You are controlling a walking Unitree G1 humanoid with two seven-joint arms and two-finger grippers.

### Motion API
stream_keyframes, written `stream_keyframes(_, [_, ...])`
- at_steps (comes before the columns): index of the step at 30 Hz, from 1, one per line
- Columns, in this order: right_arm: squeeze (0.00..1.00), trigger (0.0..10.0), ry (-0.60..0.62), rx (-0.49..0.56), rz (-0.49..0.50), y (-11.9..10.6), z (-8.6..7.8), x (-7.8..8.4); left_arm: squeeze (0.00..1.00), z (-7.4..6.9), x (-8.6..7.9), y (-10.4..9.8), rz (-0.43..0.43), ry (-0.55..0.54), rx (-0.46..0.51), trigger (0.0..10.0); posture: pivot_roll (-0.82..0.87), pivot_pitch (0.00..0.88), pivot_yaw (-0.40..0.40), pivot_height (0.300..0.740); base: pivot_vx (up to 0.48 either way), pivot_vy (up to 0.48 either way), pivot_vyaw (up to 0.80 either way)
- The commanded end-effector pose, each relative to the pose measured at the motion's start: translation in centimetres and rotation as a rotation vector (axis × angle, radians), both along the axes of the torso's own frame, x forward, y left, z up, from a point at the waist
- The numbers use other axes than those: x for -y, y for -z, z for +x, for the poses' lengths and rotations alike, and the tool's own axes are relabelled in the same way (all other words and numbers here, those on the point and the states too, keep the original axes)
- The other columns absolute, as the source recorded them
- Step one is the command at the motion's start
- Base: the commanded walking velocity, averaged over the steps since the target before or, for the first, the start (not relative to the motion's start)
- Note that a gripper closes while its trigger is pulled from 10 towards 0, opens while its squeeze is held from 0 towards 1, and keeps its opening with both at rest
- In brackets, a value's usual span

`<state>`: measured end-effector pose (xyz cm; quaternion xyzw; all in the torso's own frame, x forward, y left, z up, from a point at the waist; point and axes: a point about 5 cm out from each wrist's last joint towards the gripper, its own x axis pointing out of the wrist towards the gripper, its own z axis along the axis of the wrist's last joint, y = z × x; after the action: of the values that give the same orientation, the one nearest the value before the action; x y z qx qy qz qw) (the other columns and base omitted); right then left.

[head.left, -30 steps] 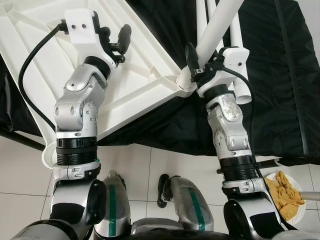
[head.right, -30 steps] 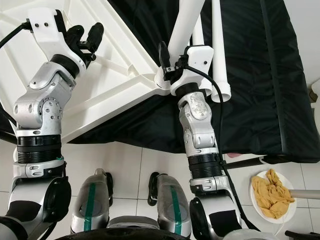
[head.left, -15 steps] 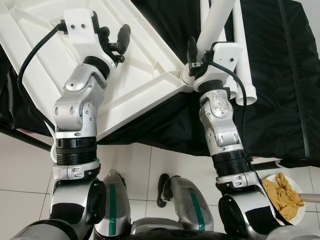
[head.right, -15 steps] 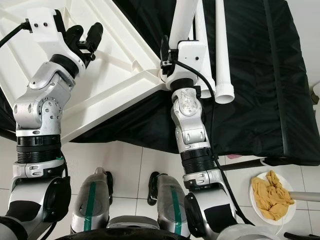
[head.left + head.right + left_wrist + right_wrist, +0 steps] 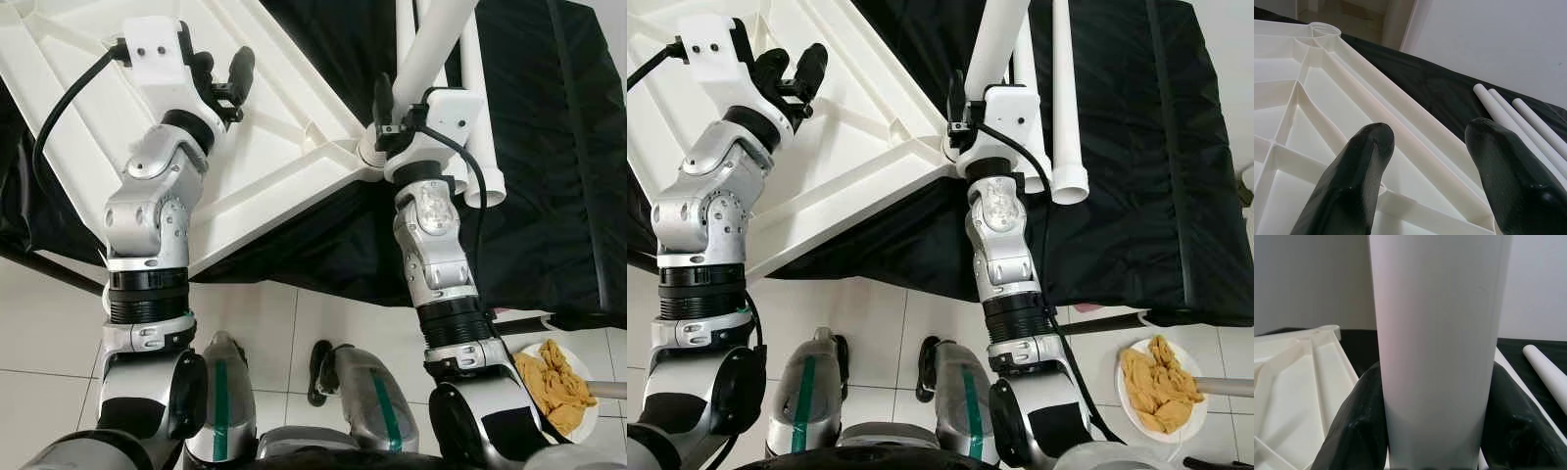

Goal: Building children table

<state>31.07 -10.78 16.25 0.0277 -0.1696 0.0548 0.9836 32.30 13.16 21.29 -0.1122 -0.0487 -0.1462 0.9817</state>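
White plastic is what you are working with: the ribbed white plastic tabletop [image 5: 284, 147] lies upside down on a surface draped in black cloth [image 5: 549, 147], its underside ribs facing up and one corner hanging over the near edge. Your right gripper [image 5: 1432, 431] has its fingers clamped on either side of a white plastic tube leg [image 5: 431, 49], holding it upright with its lower end at the round corner socket [image 5: 370, 154] of the tabletop. Whether the leg is fully seated there I cannot tell; it looks at least started in the socket. Your left gripper [image 5: 1430, 161] hovers just above the ribbed underside with its fingers spread apart, gripping nothing.

By my reading, you are on the first leg. Spare white tube legs [image 5: 1066, 98] lie side by side on the black cloth just beyond your right arm, not yet fitted, and another round socket [image 5: 1325, 30] at a far corner stands bare. So most of the build remains: press this leg home, fit the others, then turn the table upright. A white plate of yellow cloth [image 5: 558, 387] sits on the tiled floor by your right side, no part of the job.
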Motion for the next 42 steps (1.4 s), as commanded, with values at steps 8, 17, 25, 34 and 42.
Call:
stream_keyframes(8, [0.0, 10.0, -0.017, -0.114, 0.005, 4.2, -1.5, 1.9, 0.0, -0.1, 0.3, -0.3, -0.003, -0.022, 0.002, 10.0, 0.15, 0.082, -0.08, 0.74, 0.0, 0.0, 0.0])
stream_keyframes(17, [0.0, 10.0, -0.018, -0.216, -0.015, 4.8, -0.2, 1.9, 0.0, 0.0, 0.4, -0.4, 0.001, -0.015, 0.002, 10.0, 0.15, 0.079, -0.074, 0.74, 0.0, 0.0, 0.0])
stream_keyframes(25, [0.0, 10.0, -0.055, -0.314, -0.068, 4.8, 1.5, 2.0, 0.0, 0.0, 0.3, -0.4, 0.002, -0.018, 0.003, 10.0, 0.15, 0.082, -0.074, 0.74, 0.0, 0.0, 0.0])
stream_keyframes(34, [0.0, 10.0, -0.107, -0.355, -0.058, 4.4, 2.5, 1.8, 0.0, -0.2, 0.1, -0.4, 0.001, -0.027, 0.005, 10.0, 0.15, 0.091, -0.076, 0.74, 0.0, 0.0, 0.0])
stream_keyframes(42, [0.0, 10.0, -0.152, -0.38, -0.051, 4.0, 3.0, 1.6, 0.0, -0.2, 0.1, -0.4, 0.001, -0.027, 0.003, 10.0, 0.15, 0.099, -0.073, 0.74, 0.0, 0.0, 0.0])
